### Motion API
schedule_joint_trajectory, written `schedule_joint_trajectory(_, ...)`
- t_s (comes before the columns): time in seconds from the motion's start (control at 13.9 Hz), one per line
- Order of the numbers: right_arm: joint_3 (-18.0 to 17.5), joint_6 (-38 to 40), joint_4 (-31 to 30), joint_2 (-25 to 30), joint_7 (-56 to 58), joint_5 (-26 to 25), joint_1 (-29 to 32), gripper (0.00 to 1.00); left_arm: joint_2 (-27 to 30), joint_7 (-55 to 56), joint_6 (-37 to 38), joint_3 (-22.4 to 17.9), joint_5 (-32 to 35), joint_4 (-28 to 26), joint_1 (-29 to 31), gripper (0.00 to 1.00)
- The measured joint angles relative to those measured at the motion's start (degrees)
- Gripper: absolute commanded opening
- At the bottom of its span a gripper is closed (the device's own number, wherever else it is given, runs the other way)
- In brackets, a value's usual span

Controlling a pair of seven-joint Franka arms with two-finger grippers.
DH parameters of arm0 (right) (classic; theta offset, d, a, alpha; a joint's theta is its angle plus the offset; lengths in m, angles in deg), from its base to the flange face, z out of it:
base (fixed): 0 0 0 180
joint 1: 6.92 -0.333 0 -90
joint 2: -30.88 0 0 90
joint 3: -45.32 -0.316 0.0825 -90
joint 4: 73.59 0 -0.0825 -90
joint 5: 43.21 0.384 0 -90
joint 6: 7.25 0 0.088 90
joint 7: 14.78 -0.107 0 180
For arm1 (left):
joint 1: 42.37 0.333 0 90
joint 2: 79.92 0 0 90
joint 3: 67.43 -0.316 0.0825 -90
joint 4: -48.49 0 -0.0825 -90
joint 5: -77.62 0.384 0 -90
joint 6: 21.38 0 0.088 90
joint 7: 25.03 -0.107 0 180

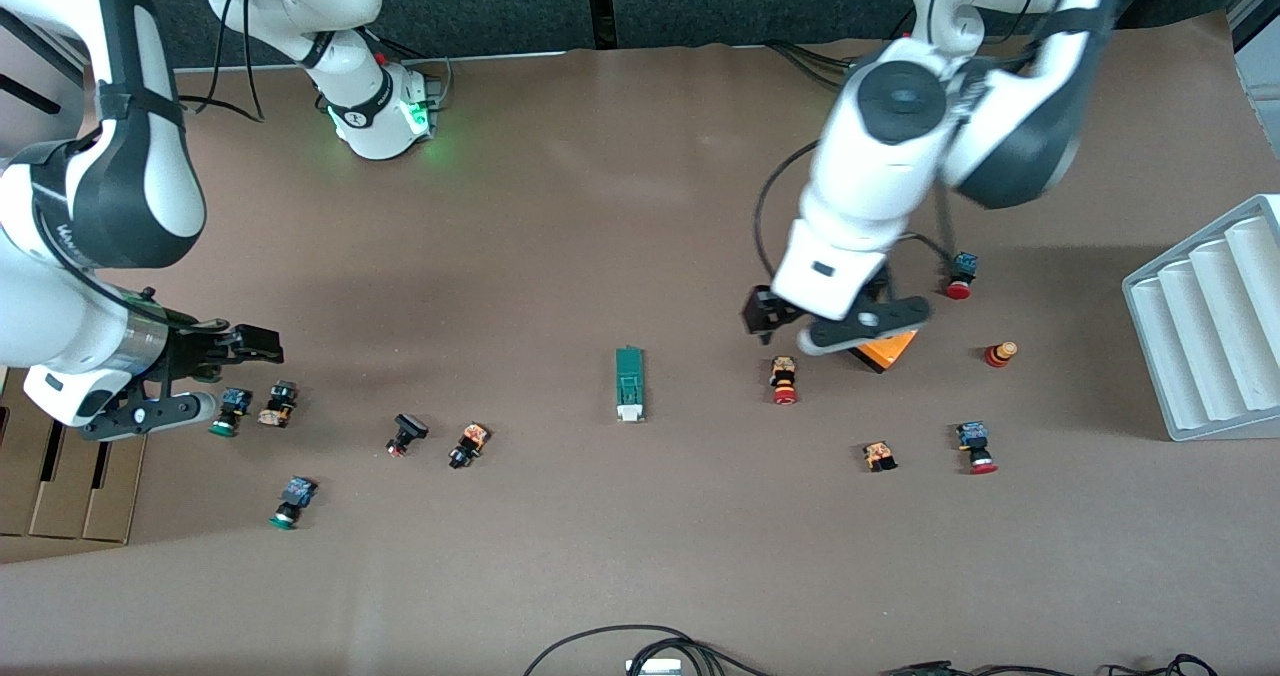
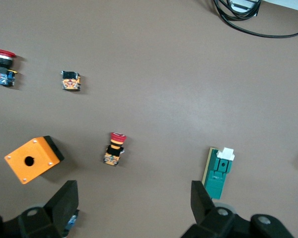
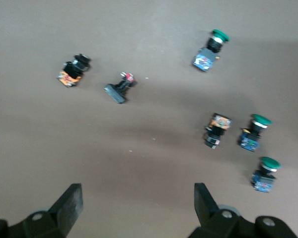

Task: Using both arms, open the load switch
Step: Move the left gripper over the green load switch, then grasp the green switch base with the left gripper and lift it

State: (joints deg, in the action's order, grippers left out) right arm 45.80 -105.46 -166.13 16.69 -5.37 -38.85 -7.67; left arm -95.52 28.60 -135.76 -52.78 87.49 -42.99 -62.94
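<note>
The load switch [image 1: 629, 384], a narrow dark-green block with a white end, lies flat mid-table; its white end points toward the front camera. It also shows in the left wrist view [image 2: 219, 173], beside one black finger [image 2: 201, 198]. My left gripper [image 1: 800, 328] [image 2: 134, 193] hangs open over bare table between the load switch and an orange cube [image 1: 885, 348] [image 2: 31, 158], holding nothing. My right gripper [image 1: 240, 351] [image 3: 137, 196] is open and empty at the right arm's end, above the table beside a green-capped button [image 1: 228, 411]. The right wrist view does not show the load switch.
Several small push buttons lie scattered, one red-capped [image 1: 784, 380] [image 2: 115, 148] close to the left gripper. A grey ridged tray [image 1: 1210, 326] stands at the left arm's end. Cardboard [image 1: 60, 476] lies at the right arm's end. Cables [image 1: 640, 651] trail along the front edge.
</note>
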Motion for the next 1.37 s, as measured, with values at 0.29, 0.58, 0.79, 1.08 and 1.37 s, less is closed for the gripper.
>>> schedule_joint_trajectory(0.29,-0.1,-0.1,0.0,-0.7,2.9,1.2,0.0,1.00,-4.1,9.5,-6.0,0.0,7.2,-0.1,-5.0,1.00)
schedule_joint_trajectory(0.58,-0.1,-0.2,0.0,-0.8,3.9,3.0,0.0,1.00,-8.2,19.2,-11.5,0.0,16.0,-0.2,-7.7,1.00)
schedule_joint_trajectory(0.79,0.0,-0.2,0.0,-0.8,4.1,3.1,0.0,1.00,-12.6,27.6,-16.6,0.1,25.4,-0.3,-11.5,1.00)
schedule_joint_trajectory(1.08,-0.1,-0.2,0.1,-0.8,5.0,3.1,-0.1,1.00,-18.8,44.0,-18.7,0.1,42.6,-0.4,-16.4,1.00)
schedule_joint_trajectory(1.37,-0.2,-0.3,0.1,-0.8,8.8,3.1,-0.3,1.00,-24.6,56.2,-18.7,0.1,58.1,-0.6,-20.2,1.00)
